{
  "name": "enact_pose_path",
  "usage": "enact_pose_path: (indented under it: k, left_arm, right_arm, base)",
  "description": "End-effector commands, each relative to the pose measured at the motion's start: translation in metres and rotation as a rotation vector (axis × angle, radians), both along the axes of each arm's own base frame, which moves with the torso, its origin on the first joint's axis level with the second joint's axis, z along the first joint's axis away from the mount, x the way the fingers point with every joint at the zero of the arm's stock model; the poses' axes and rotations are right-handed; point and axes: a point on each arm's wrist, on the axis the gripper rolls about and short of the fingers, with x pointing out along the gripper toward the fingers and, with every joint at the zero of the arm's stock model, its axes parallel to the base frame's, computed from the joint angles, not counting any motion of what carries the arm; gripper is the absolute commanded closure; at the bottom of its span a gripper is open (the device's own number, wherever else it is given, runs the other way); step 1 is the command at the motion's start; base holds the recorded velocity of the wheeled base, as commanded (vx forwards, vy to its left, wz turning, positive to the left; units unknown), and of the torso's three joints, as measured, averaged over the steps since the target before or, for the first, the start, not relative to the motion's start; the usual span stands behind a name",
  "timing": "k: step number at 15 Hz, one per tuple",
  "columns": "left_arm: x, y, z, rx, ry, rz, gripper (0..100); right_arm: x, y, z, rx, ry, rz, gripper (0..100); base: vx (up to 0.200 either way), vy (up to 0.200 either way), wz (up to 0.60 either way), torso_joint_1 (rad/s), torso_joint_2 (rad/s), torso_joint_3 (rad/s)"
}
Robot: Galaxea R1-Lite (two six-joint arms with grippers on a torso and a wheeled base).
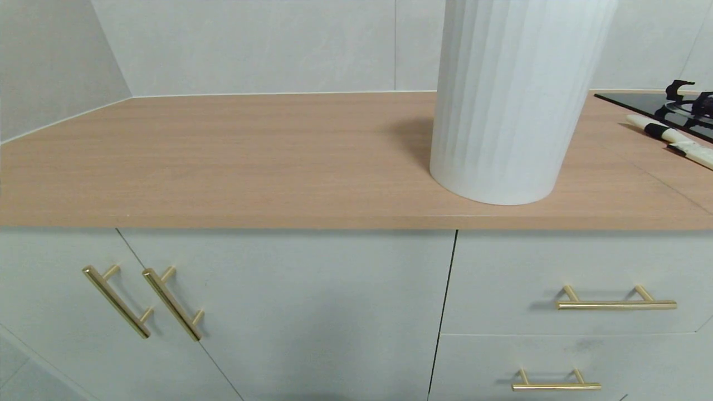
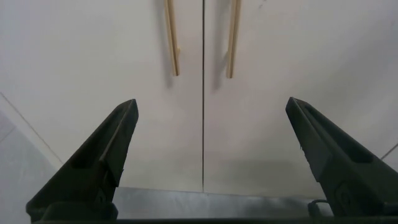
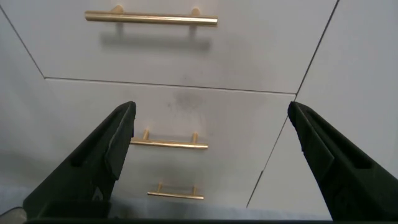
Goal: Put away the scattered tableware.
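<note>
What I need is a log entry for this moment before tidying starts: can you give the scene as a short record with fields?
surface: wooden countertop
large item: white ribbed container, upright on the countertop, right of middle
tableware: pale utensils with black bands, lying at the far right beside the black cooktop
below, left: cabinet doors with gold handles
below, right: drawers with gold handles
left gripper: open, empty, facing the cabinet doors
right gripper: open, empty, facing the drawers
</note>
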Motion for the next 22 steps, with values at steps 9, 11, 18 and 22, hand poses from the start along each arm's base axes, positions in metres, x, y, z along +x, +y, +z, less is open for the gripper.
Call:
enact_pose_path:
  k: [9, 11, 18, 22]
  left_arm:
    - [0.0, 0.0, 0.0, -0.001, 0.0, 0.0, 0]
    - [0.0, 0.0, 0.0, -0.001, 0.0, 0.0, 0]
    - [0.0, 0.0, 0.0, 0.002, 0.0, 0.0, 0]
    - [0.0, 0.0, 0.0, 0.002, 0.0, 0.0, 0]
  right_arm:
    - [0.0001, 0.0001, 0.0001, -0.002, 0.001, 0.002, 0]
    - [0.0001, 0.0001, 0.0001, -0.002, 0.001, 0.002, 0]
    - [0.0001, 0.0001, 0.0001, -0.002, 0.001, 0.002, 0]
    - [0.0001, 0.0001, 0.0001, -0.002, 0.001, 0.002, 0]
  base:
    - [0.0, 0.0, -0.07, 0.0, 0.0, 0.0]
    - [0.0, 0.0, 0.0, 0.0, 0.0, 0.0]
    - [0.0, -0.029, 0.0, 0.002, 0.0, 0.001]
    - [0.0, -0.2, 0.0, 0.006, 0.0, 0.0]
